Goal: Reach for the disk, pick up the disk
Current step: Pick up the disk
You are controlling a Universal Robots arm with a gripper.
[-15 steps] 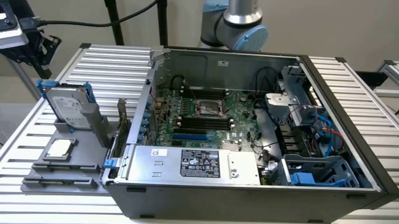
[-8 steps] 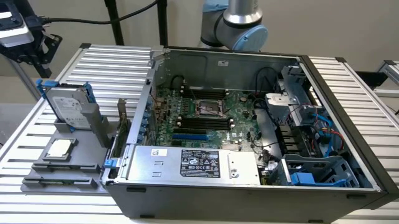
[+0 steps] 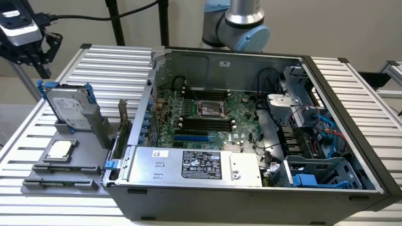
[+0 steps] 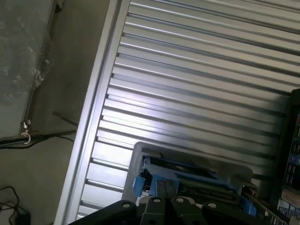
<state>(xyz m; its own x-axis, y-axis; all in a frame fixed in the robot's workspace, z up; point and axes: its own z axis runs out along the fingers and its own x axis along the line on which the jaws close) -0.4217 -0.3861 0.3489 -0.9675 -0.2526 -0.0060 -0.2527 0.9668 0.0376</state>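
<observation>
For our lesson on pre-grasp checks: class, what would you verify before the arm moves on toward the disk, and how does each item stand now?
1. Disk upright in its grey holder: ok.
2. Disk's top edge uncovered, nothing resting on it: ok.
3. Gripper carrying nothing: ok.
4. Fingers open enough to take the disk: not ok, they are shut together.
5. Gripper lined up squarely over the disk's top edge: not ok.
6. Small square chip out of the way: ok, it lies apart on its own tray.
</observation>
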